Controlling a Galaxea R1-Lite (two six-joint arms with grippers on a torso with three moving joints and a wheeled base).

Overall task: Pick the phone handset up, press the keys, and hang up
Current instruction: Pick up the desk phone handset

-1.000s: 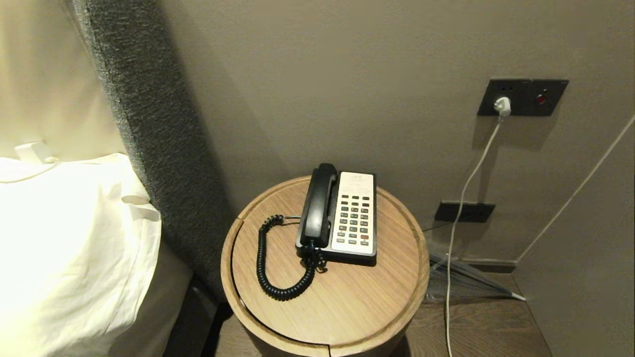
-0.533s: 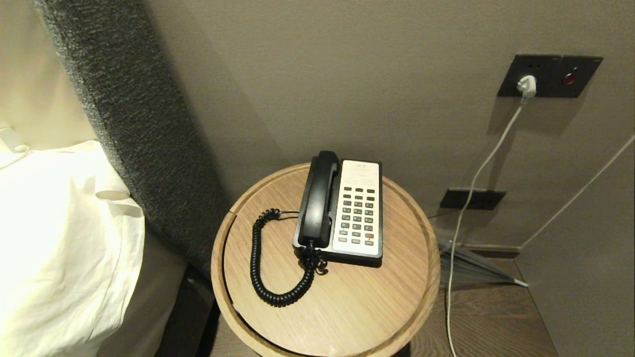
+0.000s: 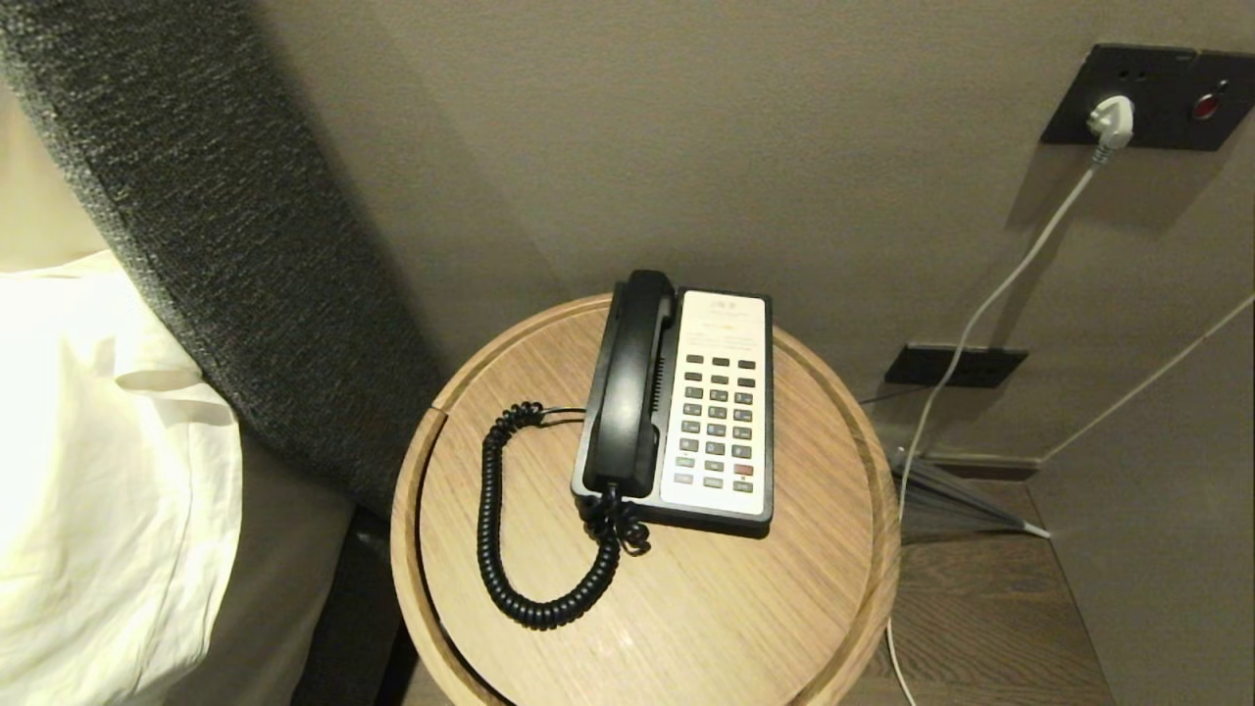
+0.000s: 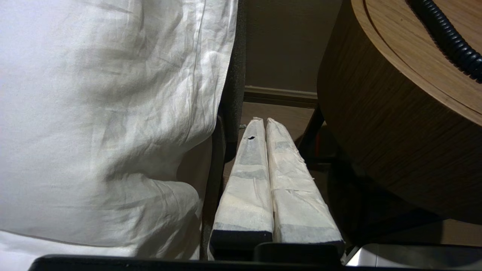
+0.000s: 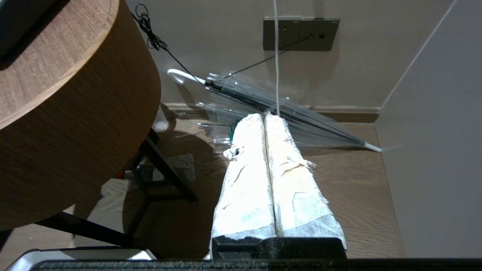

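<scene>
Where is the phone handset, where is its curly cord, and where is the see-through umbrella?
phone handset (image 3: 627, 382): head view, middle of its black grip.
curly cord (image 3: 487, 510): head view, left side of the loop lying on the table.
see-through umbrella (image 5: 297, 118): right wrist view, folded clear canopy on the floor.

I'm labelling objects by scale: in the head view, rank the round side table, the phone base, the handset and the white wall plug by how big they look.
1. Round side table
2. Phone base
3. Phone handset
4. White wall plug, which sits farther back, so it may look smaller than it is.

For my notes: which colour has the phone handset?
Glossy black phone handset, best in head view.
</scene>
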